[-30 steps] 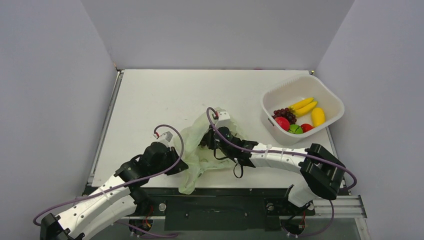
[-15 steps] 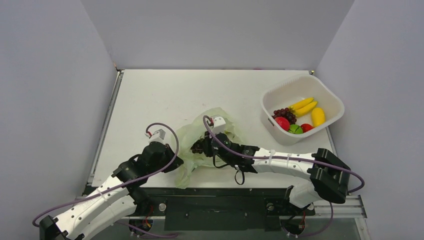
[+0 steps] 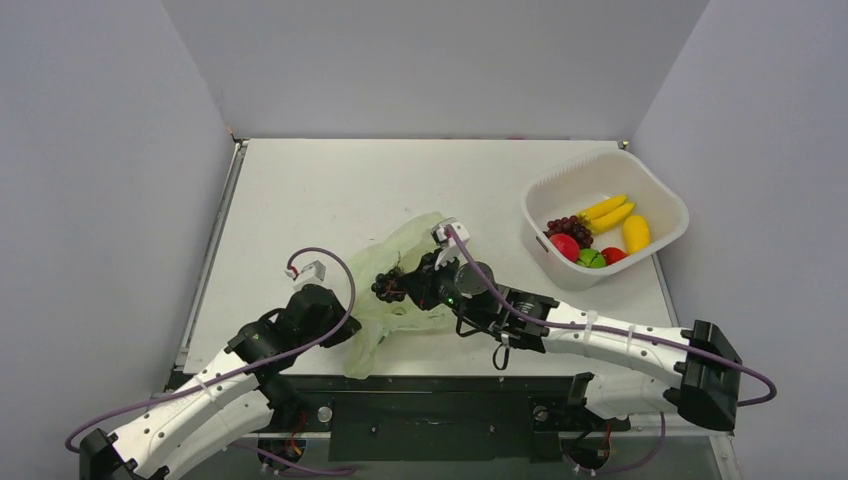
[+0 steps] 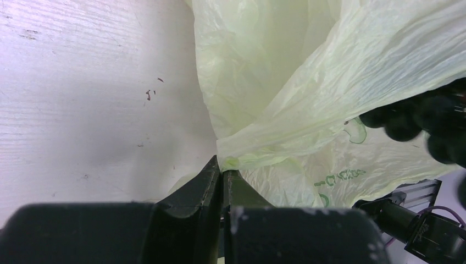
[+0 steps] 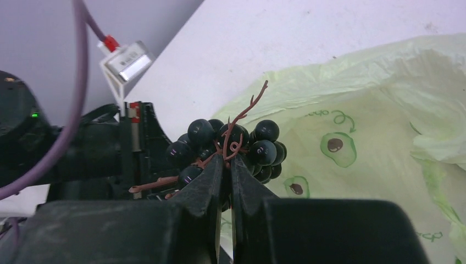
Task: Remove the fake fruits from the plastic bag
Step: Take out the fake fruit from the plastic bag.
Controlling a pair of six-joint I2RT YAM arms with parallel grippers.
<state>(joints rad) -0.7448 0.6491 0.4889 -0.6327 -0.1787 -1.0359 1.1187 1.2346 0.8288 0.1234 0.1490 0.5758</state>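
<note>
Right wrist view gives you the main worry: the right gripper (image 5: 225, 160) is clamped only on the thin brown stem of the dark grape bunch (image 5: 265, 149), so the grapes hang free off the fingertips. A quick swing toward the white basket (image 3: 625, 265), which sits well apart to the right of the plastic bag (image 3: 410, 235), could let that stem slide out or twist between the jaws. The bunch rides just above the bag's upper film, near its left half, close enough that a low path could catch the crinkled plastic and drag the bag along. The left gripper (image 4: 221, 171) is closed on a small fold at the bag's near-left edge; that pinch looks slight, and a hard pull from the other arm might tear the film or strip it loose. As for heading, the bunch's forked twig tip points away from the wrist and upward, while its longer spread runs crosswise to the fingers. The bag's own long axis runs diagonally, near-left to far-right.
</note>
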